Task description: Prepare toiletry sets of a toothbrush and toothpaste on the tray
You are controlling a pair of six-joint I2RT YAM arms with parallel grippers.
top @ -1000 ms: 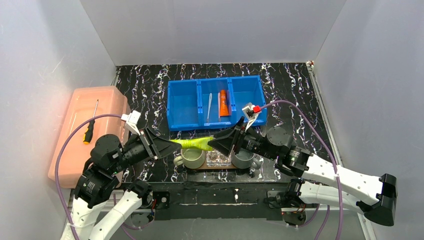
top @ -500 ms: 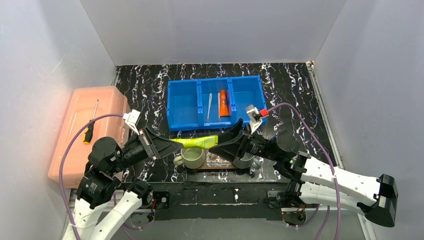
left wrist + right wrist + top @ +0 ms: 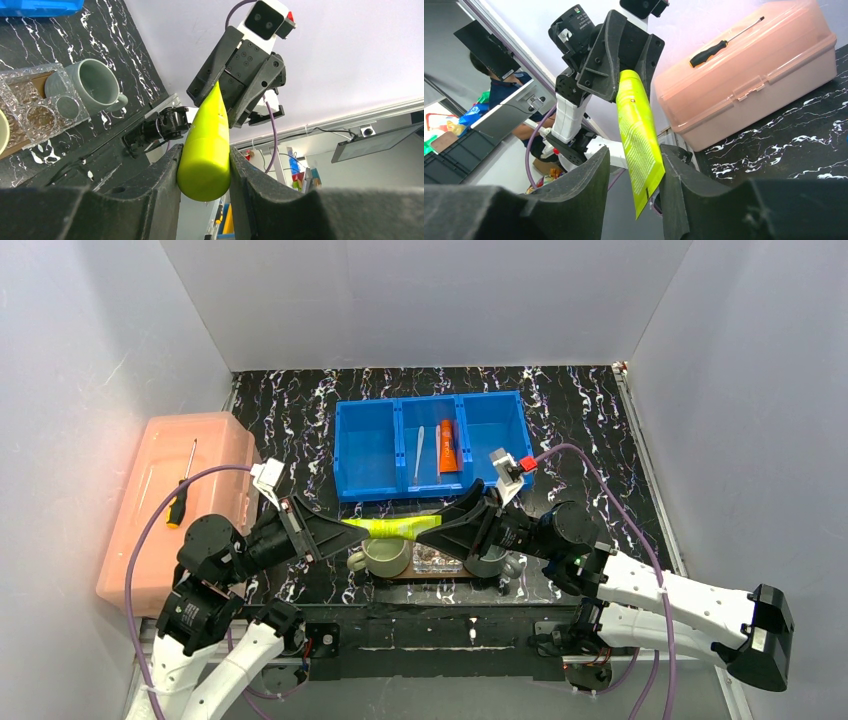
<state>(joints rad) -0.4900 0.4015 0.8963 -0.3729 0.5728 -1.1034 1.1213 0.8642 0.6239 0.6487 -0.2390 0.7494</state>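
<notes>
While it hangs in mid-air, lime-green plastic squeeze tube (image 3: 395, 528): left gripper (image 3: 204, 162) clamps its round end; right gripper (image 3: 636, 152) straddles the flat end, jaws ajar.

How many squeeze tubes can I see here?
2. A lime-green tube is held in mid-air by the left gripper, its flat end reaching into the right gripper; an orange tube lies in the middle compartment of the blue bin. Others could be hidden.
</notes>
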